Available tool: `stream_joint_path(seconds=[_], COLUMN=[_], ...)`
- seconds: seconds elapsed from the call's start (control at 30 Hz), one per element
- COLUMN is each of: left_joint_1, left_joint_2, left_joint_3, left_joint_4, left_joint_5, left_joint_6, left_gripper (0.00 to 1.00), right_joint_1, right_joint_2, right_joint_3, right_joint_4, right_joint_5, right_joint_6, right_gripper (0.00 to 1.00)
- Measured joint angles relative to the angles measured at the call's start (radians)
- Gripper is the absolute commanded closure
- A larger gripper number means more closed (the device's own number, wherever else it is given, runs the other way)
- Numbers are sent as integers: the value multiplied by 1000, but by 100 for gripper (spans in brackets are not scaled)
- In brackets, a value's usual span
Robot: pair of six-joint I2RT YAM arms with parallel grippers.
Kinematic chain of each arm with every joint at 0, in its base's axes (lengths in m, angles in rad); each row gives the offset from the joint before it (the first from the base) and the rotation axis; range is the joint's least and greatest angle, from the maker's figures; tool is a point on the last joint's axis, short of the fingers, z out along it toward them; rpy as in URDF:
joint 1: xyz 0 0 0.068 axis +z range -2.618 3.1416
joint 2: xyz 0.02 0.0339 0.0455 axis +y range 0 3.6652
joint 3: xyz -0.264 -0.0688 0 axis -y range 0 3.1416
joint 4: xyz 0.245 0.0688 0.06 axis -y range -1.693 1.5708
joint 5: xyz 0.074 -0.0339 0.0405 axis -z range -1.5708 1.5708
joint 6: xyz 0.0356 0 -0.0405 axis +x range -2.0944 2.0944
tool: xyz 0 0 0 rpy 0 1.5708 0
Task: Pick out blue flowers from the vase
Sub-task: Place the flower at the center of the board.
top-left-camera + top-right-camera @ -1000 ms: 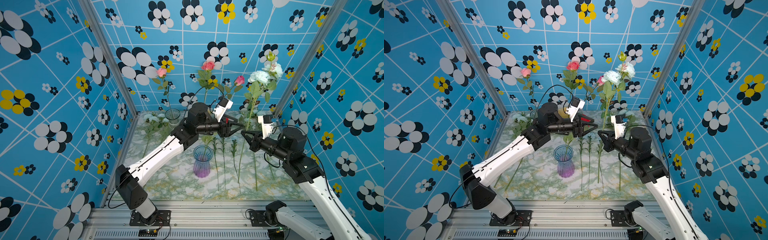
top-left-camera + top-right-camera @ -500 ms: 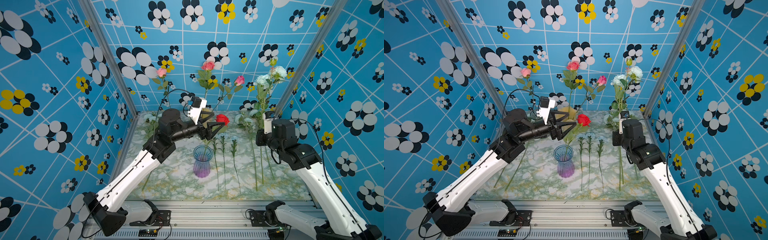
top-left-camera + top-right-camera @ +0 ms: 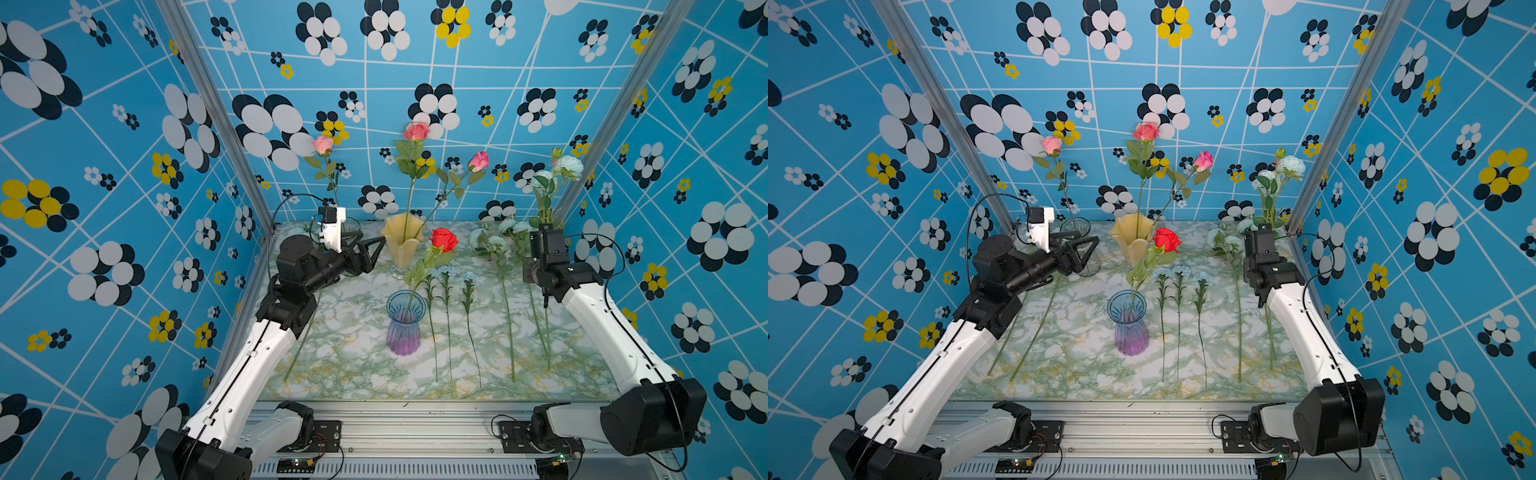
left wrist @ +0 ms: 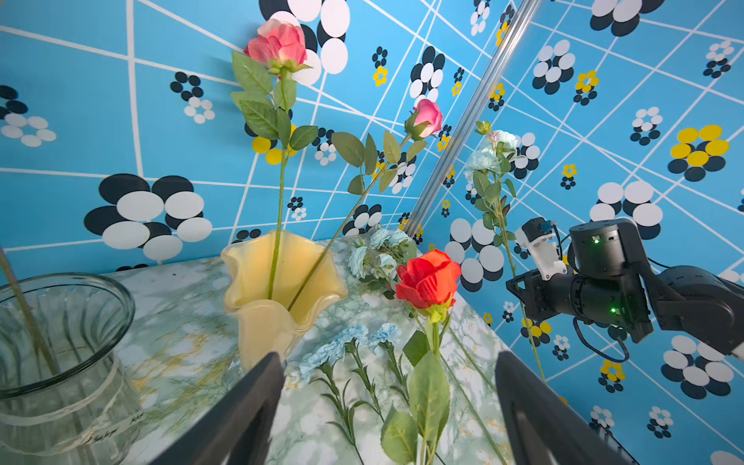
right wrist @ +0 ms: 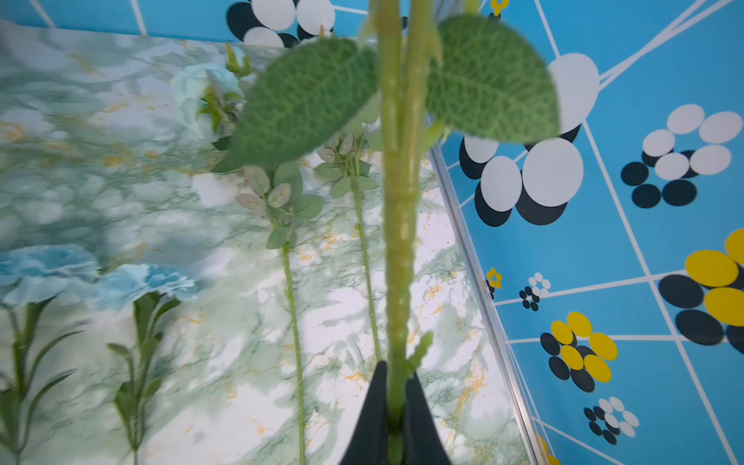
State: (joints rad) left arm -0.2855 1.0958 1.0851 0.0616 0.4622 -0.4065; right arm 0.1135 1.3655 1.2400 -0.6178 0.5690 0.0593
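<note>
The blue-to-purple glass vase (image 3: 402, 328) (image 3: 1128, 328) stands mid-table with only a red rose (image 3: 444, 240) in it. Three small blue flowers (image 3: 446, 274) (image 4: 354, 336) lie in a row right of it. Bigger pale blue sprays (image 3: 492, 243) lie further right. My right gripper (image 5: 396, 388) (image 4: 517, 284) is shut on the green stem of another blue spray, held upright near the right back corner with its blooms (image 3: 567, 164) high up. My left gripper (image 3: 376, 249) (image 4: 388, 360) stands open and empty, left of the yellow vase, apart from the rose.
A yellow vase (image 3: 402, 249) with two pink roses stands behind the glass one. A clear glass jar (image 4: 60, 342) with one pink rose sits at the back left. Long stems (image 3: 1034, 332) lie on the marble table (image 3: 357, 374) under my left arm.
My left gripper opened wider and drew back to the left, away from the red rose. My right arm swung the blue spray to the right, toward the corner.
</note>
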Motion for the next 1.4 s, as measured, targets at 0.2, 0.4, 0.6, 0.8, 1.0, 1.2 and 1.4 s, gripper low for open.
stream_joint_path(seconds=[0.2,0.4,0.6,0.8,1.0,1.2,1.4], left_joint_1=[43,42,41,41,41,41,41], left_joint_2=[25,57,58,63,67,67,67], left_joint_3=[-18,-18,-18,-18,-18,-18,-18], left_joint_4=[38,40,36,35,35,35,36], left_joint_5=[10,6,-11,-17,-18,-18,-18], left_joint_6=[-24,-12,10,14,14,14,14], left_gripper=[15,15,15,15,15,15,15], right_joint_1=[-87,-104,-116,-134,-141,-194,-225], right_joint_2=[195,449,652,754,784,782,780], right_joint_3=[7,177,338,390,399,393,390], right_joint_4=[103,140,130,93,52,61,75], right_joint_5=[89,126,128,91,50,23,23], right_joint_6=[-56,-129,-169,-172,-175,-177,-181], right_gripper=[100,100,100,100,100,100,100])
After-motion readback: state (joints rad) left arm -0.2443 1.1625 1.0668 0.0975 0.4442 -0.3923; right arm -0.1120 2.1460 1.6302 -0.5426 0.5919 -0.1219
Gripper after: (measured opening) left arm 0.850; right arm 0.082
